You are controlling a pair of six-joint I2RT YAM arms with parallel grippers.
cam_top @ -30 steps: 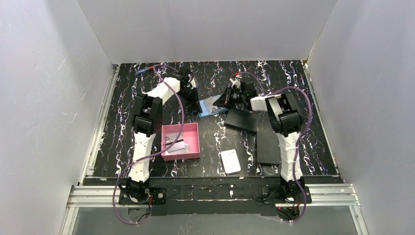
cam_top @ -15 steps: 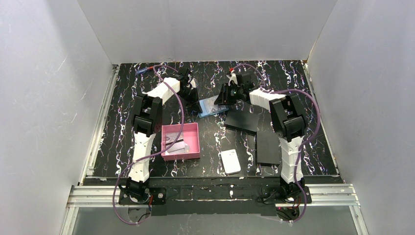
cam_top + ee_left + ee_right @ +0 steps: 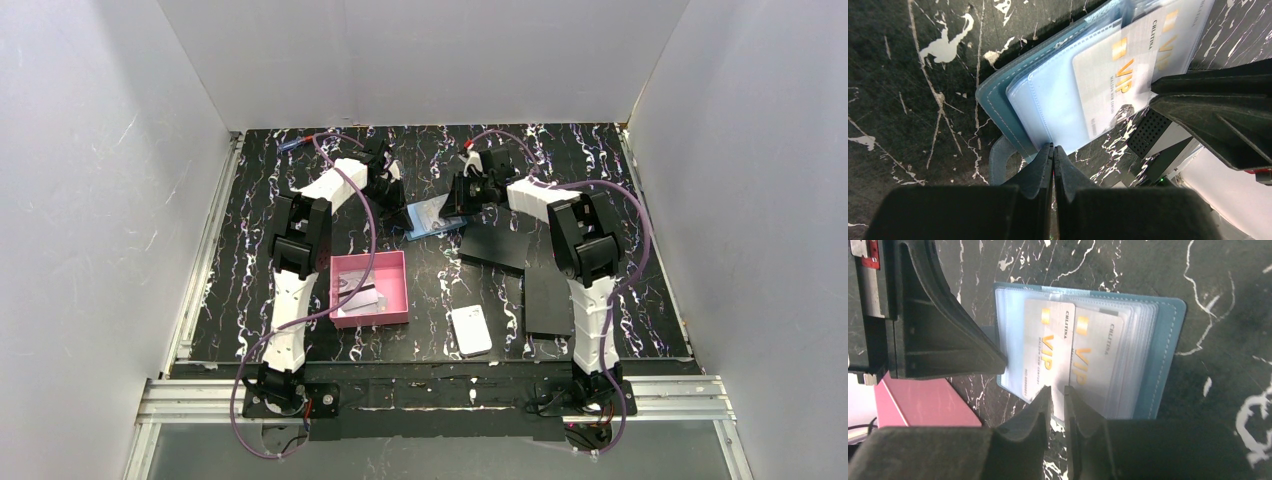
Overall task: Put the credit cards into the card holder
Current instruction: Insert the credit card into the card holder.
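Observation:
The teal card holder (image 3: 435,216) lies open on the table between both grippers, its clear sleeves fanned out (image 3: 1165,340). Two pale credit cards with gold VIP lettering sit side by side in the sleeves, one to the left (image 3: 1045,350) and one to the right (image 3: 1095,360); both cards (image 3: 1113,80) also show in the left wrist view. My left gripper (image 3: 1053,148) is shut, its tips pressed at the near edge of the card holder (image 3: 998,100). My right gripper (image 3: 1058,390) hovers at the cards' lower edge, jaws a narrow gap apart, gripping nothing.
A pink tray (image 3: 368,260) with pale flat pieces inside stands near the left arm. A white rounded block (image 3: 471,330) lies in front. Two flat black rectangles (image 3: 495,243) (image 3: 548,298) lie by the right arm.
The right arm has turned a little above the card holder, and its jaws have gone from shut to slightly apart. The left gripper has stayed put.

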